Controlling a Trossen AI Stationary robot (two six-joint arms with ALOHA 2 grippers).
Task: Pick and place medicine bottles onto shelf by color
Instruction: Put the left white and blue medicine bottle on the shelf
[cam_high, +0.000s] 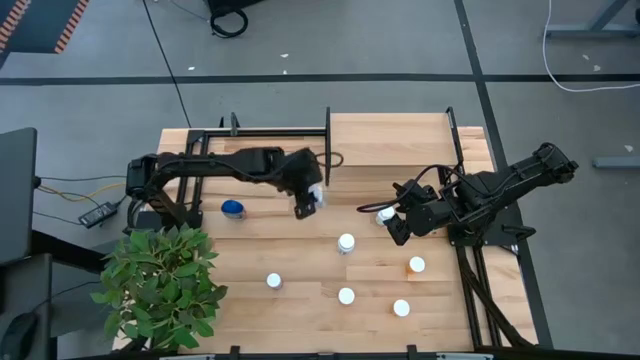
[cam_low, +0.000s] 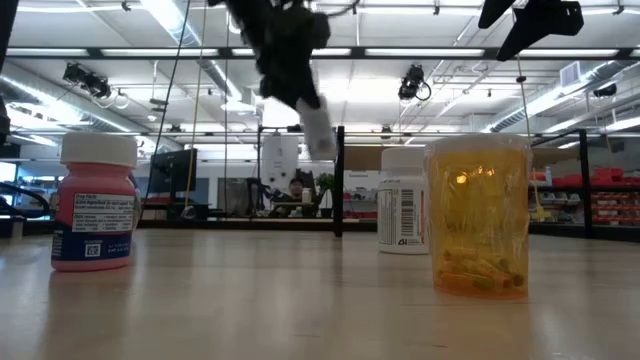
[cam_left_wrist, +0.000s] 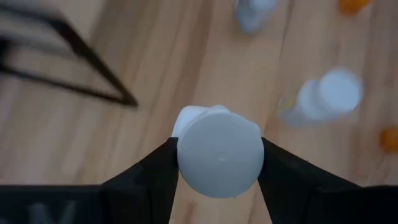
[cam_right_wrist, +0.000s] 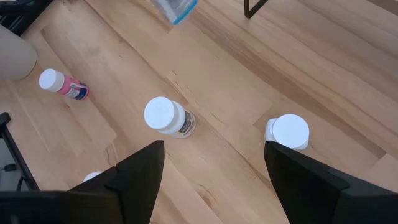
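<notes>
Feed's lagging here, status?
Left gripper shut on white bottle, lifted. Right gripper open above table. Shelf path clear.

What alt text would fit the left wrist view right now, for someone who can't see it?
The left hand grips a white-capped medicine bottle between its two dark fingers, lifted above the wooden tabletop. Below, blurred, stand other white-capped bottles and a thin black rail.

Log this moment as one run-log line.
left gripper: shut on white bottle, lifted above table | right gripper: open, above white-capped bottles | shelf: no bottles visible
</notes>
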